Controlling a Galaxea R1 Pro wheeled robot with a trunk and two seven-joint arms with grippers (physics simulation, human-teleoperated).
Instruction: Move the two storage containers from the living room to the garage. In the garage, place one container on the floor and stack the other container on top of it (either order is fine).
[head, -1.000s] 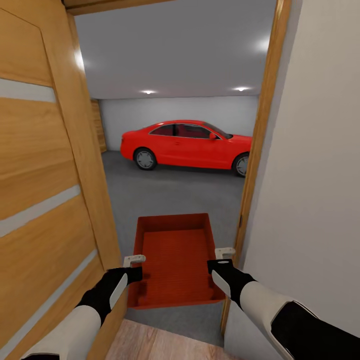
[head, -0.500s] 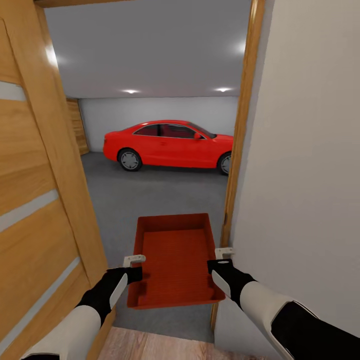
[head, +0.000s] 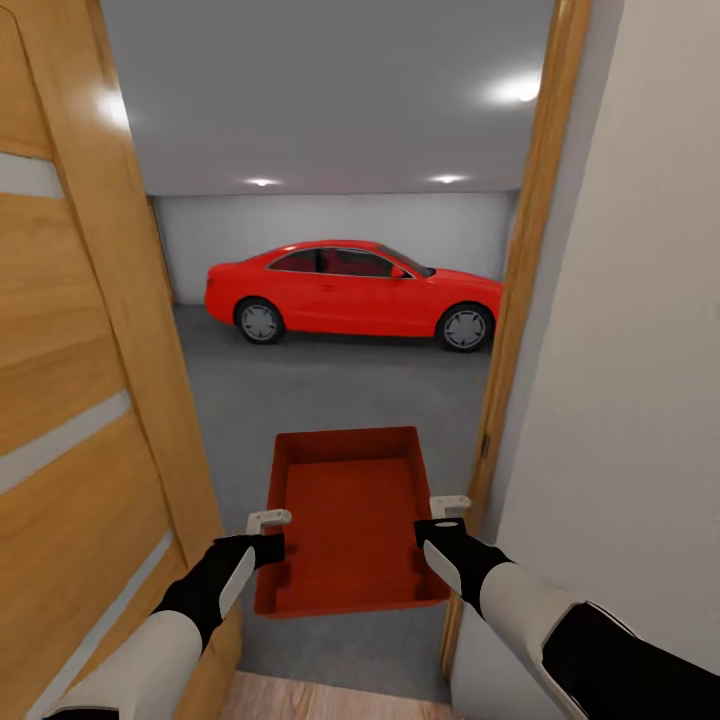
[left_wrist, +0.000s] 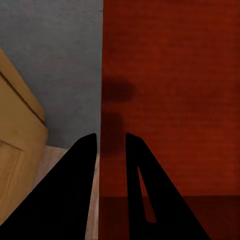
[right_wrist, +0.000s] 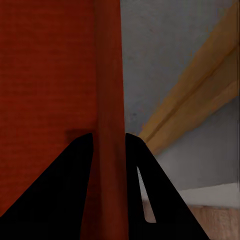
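Both grippers, left (head: 268, 521) and right (head: 449, 505), clamp opposite side walls of one orange-red storage container (head: 348, 520), held level in the doorway. Garage floor (head: 330, 395) stretches toward twelve o'clock; a red car (head: 355, 290) stands there. Wooden door (head: 75, 380) at nine o'clock.

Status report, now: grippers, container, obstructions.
Left gripper and right gripper each clamped on a side wall of the storage container. Container held level in the garage doorway. Door close left, door frame close right.

A red car (head: 352, 295) stood side-on before the pale far wall (head: 330, 215), seen past an open wooden door (head: 80, 380), a wooden door frame (head: 520, 290) and ceiling lights (head: 515, 88).
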